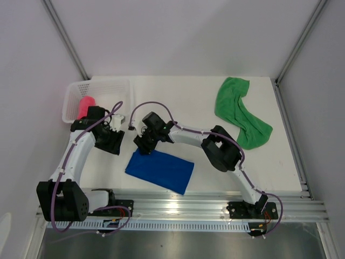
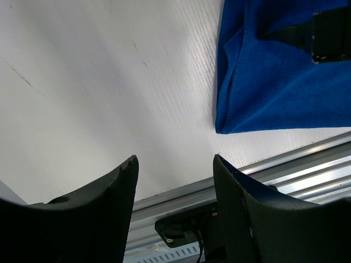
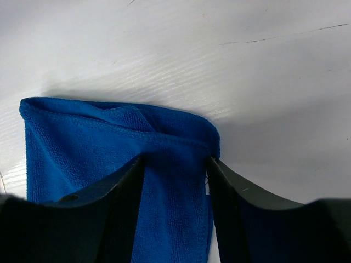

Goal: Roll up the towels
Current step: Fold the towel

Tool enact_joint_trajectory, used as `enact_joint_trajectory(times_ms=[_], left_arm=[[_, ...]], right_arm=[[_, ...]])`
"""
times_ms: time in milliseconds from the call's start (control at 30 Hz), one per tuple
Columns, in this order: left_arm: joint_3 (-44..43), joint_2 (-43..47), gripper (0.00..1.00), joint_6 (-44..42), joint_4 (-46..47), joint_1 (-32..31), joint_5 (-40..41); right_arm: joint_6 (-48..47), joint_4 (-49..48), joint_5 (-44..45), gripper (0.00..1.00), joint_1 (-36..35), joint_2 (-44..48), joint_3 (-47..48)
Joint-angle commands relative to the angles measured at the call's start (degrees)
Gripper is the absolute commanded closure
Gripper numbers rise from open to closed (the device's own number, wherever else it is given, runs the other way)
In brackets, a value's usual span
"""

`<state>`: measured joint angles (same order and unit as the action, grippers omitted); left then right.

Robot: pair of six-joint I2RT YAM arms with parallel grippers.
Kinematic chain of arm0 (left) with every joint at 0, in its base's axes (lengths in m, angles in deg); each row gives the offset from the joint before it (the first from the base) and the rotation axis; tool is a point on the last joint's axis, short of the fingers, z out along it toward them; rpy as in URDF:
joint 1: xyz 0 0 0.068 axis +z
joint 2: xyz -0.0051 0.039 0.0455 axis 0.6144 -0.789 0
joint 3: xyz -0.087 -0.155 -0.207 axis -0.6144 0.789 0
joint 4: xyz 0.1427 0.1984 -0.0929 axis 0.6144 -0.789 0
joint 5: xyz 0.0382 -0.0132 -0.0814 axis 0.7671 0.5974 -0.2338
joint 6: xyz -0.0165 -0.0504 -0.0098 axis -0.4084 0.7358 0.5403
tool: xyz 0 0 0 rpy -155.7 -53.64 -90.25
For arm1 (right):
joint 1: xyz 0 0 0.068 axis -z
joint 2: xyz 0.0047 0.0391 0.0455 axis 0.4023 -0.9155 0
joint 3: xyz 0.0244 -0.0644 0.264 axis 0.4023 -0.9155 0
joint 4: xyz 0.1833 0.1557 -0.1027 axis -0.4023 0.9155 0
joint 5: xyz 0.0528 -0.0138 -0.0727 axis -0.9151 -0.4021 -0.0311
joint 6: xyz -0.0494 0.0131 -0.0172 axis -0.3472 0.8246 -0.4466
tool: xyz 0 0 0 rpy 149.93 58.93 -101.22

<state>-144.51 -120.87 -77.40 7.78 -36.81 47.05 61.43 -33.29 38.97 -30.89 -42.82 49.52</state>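
The blue towel lies folded flat near the table's front edge. My right gripper is down on its far left corner. In the right wrist view the right gripper is open, its fingers straddling a slightly bunched hem of the blue towel. My left gripper hovers just left of the towel. In the left wrist view the left gripper is open and empty over bare table, with the blue towel at the upper right. The green towel lies crumpled at the far right. The pink-red towel sits in the basket.
A white mesh basket stands at the table's far left corner. An aluminium rail runs along the near edge and shows below the left fingers. Grey walls close in the table on both sides.
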Motion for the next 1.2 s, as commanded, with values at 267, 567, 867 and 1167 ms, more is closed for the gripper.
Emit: enact_joint_trajectory(times_ms=[267, 567, 867, 1167], left_arm=[[0.2, 0.6, 0.39, 0.8, 0.9, 0.6, -0.3], [-0.4, -0.4, 0.4, 0.1, 0.0, 0.5, -2.6], [-5.2, -4.0, 0.41, -1.9, -1.3, -4.3, -7.3], [-9.4, -10.0, 0.4, -9.9, 4.1, -30.2, -7.2]], right_arm=[[5.1, -2.2, -4.5, 0.88, 0.8, -3.7, -0.9], [26.4, -18.2, 3.1, 1.0, 12.7, 4.6, -14.1], [41.8, -18.9, 22.3, 1.0, 26.0, 17.5, -32.8], [37.0, -15.0, 19.3, 0.62, 29.6, 16.6, -30.5]])
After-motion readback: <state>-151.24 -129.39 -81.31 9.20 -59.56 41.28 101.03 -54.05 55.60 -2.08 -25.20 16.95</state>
